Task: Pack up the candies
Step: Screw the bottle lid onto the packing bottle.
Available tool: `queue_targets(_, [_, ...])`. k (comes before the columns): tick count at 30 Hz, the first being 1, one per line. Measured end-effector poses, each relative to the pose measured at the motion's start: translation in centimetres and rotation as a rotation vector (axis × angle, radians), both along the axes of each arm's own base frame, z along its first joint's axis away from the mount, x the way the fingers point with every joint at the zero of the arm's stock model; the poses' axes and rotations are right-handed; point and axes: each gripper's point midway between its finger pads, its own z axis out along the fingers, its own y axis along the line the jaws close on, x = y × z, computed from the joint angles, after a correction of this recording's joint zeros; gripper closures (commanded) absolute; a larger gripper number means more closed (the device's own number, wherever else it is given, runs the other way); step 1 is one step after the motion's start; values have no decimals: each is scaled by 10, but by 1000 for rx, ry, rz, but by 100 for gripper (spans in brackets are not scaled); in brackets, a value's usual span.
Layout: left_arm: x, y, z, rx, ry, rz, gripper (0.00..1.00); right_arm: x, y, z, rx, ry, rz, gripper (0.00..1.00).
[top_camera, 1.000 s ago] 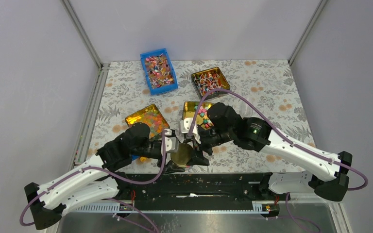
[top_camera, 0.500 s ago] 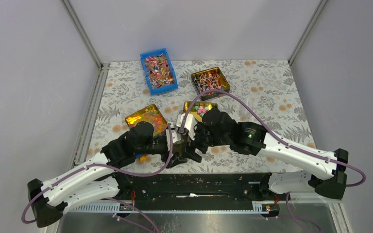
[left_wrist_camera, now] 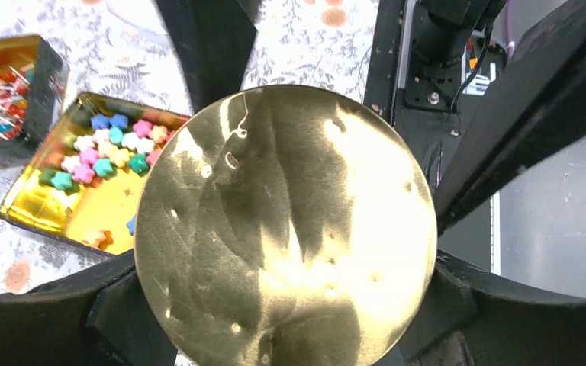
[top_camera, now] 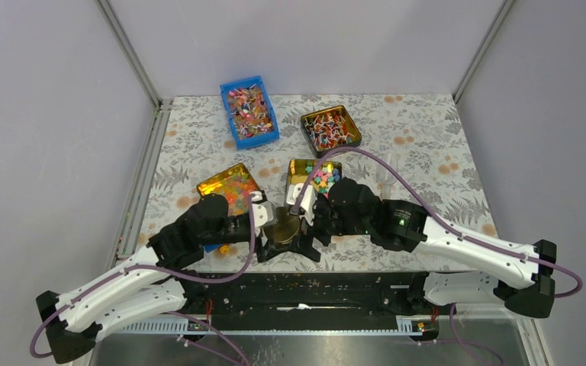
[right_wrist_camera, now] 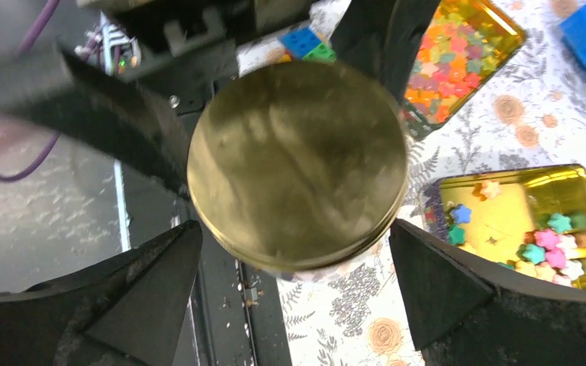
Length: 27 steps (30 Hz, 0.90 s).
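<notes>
- The left gripper (left_wrist_camera: 284, 297) was closed on a round gold tin (left_wrist_camera: 286, 213), with a finger pressed against each side. It held the tin near the front edge of the table (top_camera: 427, 122), between the two arms.
- The right gripper (right_wrist_camera: 296, 229) came at the same tin from the opposite side. Its jaws were spread wide and apparently not clamping. It was probably placed to take the lid while the left steadied the body.
- The lid was on, so nothing could go in yet.
- The candies (right_wrist_camera: 549, 245), small pastel stars, lay in an open gold tray (right_wrist_camera: 503, 221) just behind the tin, probably kept close for loading.
</notes>
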Motion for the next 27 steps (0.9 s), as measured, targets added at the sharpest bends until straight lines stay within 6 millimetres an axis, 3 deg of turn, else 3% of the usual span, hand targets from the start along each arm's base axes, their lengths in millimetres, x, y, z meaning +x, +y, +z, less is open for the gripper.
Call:
queue_targets(5, [-6,5,10,-27,-42,-23,56,-13,-14,-5,-15,5,85,1])
queue_targets(13, [-24,11,-8,41,-12,-115,56,-16,-38,18,56,24,186,1])
queue_targets(20, [-43,8,-13,47,9,-241,57,-38,-25,39,124,69,377,0])
queue_targets(27, [-52,7,-17,57,34,-297,57,-35,1,35,108,139,446,0])
